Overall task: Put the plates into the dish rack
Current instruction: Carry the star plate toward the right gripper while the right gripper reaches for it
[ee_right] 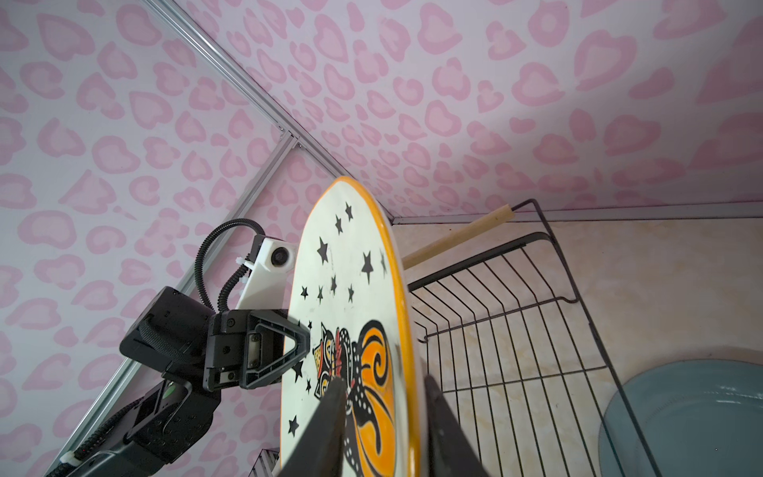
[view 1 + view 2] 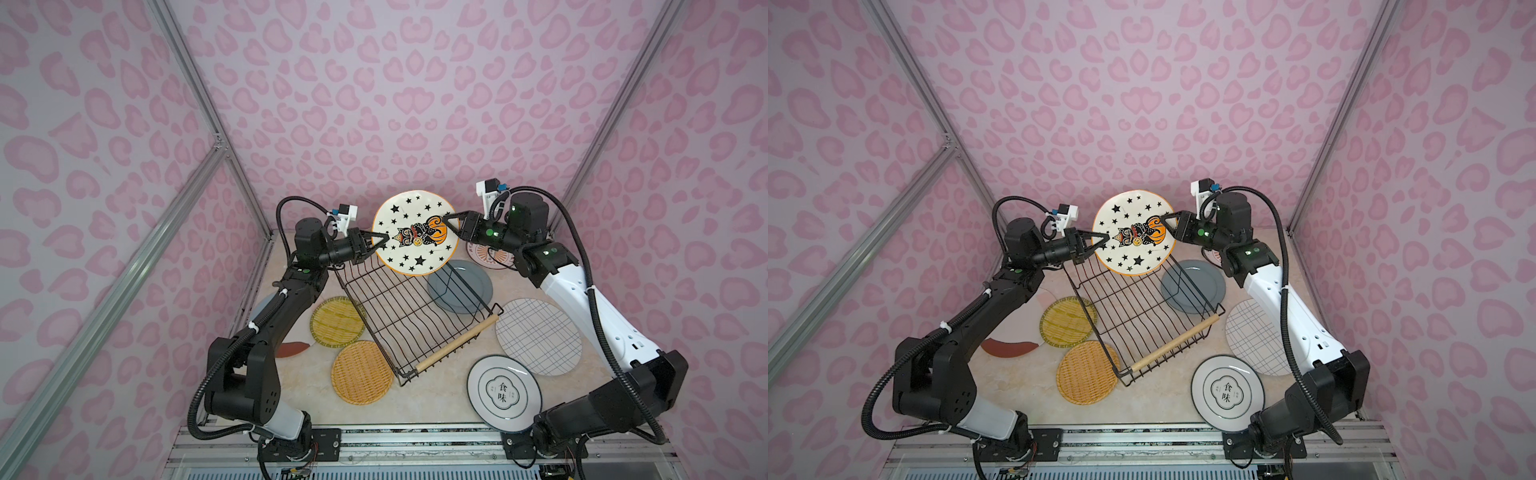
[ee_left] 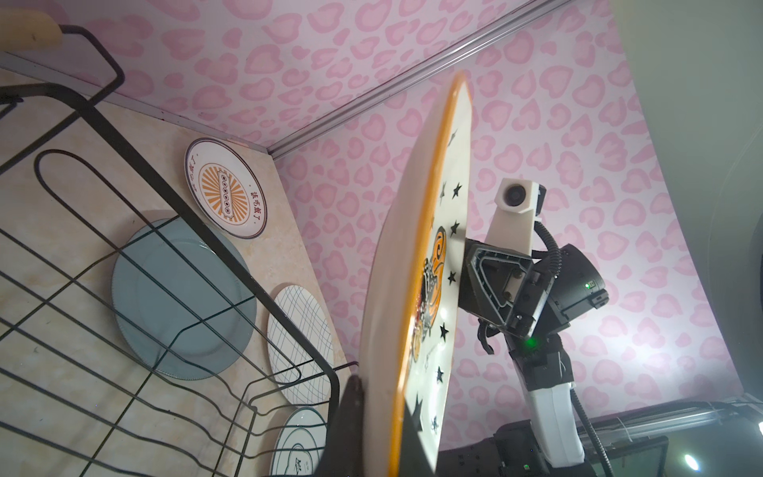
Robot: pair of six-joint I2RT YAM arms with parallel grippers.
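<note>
The star plate [image 2: 415, 232] hangs tilted in the air over the far end of the dish rack [image 2: 415, 320], with its printed face toward both top views. The left tool [image 2: 384, 240] is clamped on its left rim. The right tool [image 2: 448, 218] straddles the opposite rim, 1 finger [image 1: 326, 417] across the printed face and 1 behind. Whether they press the plate I cannot tell. Flat on the table [image 2: 436, 405] around the rack lie a yellow woven plate [image 2: 337, 321], an orange woven plate [image 2: 361, 372], a grey-blue plate [image 2: 465, 291], a grid plate [image 2: 538, 336], a characters plate [image 2: 504, 392] and, by the far right corner, a sunburst plate [image 3: 225, 188].
</note>
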